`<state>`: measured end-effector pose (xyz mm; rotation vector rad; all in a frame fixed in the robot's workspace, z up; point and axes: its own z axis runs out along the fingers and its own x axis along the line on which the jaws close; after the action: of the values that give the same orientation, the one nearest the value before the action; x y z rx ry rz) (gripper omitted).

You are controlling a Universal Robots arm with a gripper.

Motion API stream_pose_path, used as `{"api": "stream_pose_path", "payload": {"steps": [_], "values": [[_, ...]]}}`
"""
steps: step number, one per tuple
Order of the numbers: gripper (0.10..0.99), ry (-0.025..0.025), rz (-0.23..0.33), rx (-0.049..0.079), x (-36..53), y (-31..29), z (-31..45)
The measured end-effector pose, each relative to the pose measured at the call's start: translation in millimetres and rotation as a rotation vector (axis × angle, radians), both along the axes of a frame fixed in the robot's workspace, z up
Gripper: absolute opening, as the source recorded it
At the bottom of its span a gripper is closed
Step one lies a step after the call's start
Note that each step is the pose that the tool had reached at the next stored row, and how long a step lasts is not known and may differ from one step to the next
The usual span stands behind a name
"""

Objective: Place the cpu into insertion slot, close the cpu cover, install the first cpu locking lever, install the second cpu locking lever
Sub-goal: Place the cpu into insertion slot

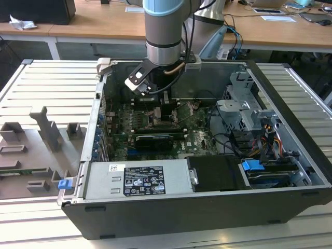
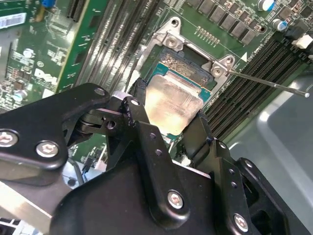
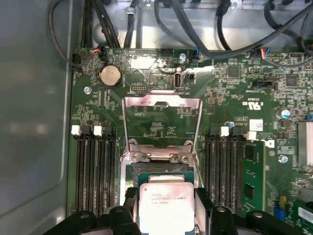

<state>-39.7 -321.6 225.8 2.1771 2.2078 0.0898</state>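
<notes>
Second wrist view: your pincer (image 2: 170,116) was closed on the cpu (image 2: 173,103), clamping two opposite edges. You had the cpu directly over the insertion slot (image 3: 161,169); whether it was seated could not be told. Beyond the slot, the cpu cover (image 3: 161,101) lay swung open. RAM slots (image 3: 95,166) flanked the slot closely on both sides. The chip face was pale silver, flat and glare-washed.

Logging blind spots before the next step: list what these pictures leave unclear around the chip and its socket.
- Both wrist views: the chip covers most of the socket, so whether it is seated is unclear.
- First wrist view: the claw is cut off by the picture edge.
- Exterior view: the arm blocks the socket.
</notes>
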Motion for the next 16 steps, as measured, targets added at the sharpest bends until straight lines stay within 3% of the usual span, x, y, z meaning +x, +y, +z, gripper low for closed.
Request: {"api": "stream_pose_path", "payload": {"steps": [4, 7, 11, 14, 16], "values": [[0.545, 0.0011, 0.000, 0.000, -1.6, 6.5, -9.2], [0.545, 0.0034, -0.026, 0.000, -1.6, 6.9, -16.0], [0.545, 0.0045, -0.027, -0.004, -1.6, 6.9, -17.8], [0.545, 0.0059, -0.027, -0.040, -1.6, 7.3, -19.0], [0.545, 0.0062, -0.026, -0.042, -1.5, 7.6, -19.7]]}}
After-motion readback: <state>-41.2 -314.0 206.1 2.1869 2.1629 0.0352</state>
